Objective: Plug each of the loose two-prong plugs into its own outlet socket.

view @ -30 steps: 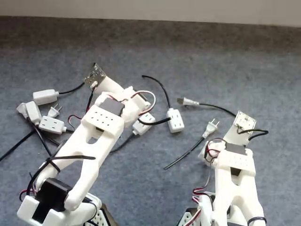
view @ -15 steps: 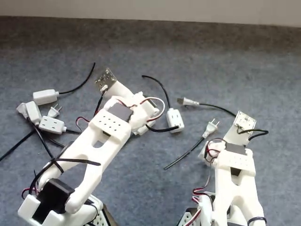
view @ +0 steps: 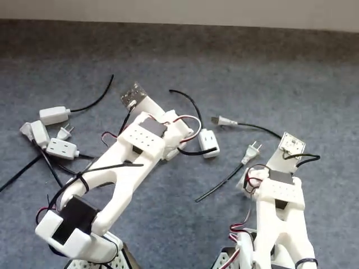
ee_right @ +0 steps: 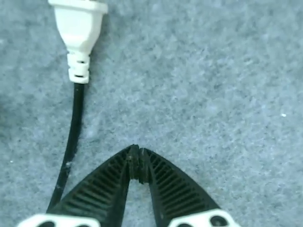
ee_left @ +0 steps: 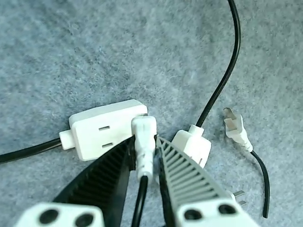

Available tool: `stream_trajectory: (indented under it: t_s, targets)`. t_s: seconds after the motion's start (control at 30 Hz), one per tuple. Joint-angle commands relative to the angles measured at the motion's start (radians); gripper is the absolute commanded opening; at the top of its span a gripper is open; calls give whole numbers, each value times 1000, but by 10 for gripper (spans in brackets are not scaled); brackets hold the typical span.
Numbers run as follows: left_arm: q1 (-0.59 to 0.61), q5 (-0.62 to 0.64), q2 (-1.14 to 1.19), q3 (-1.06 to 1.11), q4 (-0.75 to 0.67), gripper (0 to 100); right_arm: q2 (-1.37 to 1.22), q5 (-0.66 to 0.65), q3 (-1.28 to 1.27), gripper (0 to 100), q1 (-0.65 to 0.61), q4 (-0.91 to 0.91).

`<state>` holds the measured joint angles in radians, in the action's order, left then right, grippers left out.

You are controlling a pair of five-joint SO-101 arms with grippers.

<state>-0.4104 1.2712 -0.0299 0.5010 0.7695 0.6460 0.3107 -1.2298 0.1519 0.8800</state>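
High view: left arm [view: 140,147] stretches to frame centre, its tip by a white outlet socket [view: 208,143]. A loose plug [view: 221,120] lies right of that, spare sockets [view: 60,148] at left edge. Left wrist view: left gripper [ee_left: 146,144] pinches a white plug [ee_left: 143,128] by its body, tip touching the socket, prob. to line prongs w/ a slot; can't tell if seated. Right wrist view: right gripper [ee_right: 138,163] closed on nothing, near another plug [ee_right: 77,21], likely its pick.

The left arm [view: 137,147] has swung rightward, carrying the plug [ee_left: 143,131] in its claw [ee_left: 145,142].
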Motion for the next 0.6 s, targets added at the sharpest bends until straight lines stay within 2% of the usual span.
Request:
stream_trajectory:
  t_s: [0.0, 0.23, 0.57]
  targets:
    - [-18, 6, 7, -30, 43, 7, 13, 6, 2, 7, 7, -13]
    - [-19, 6, 16, -159, 288, 7, 13, 6, 2, 7, 7, -13]
    - [-67, 6, 18, -166, 236, 7, 16, 6, 2, 7, 7, -13]
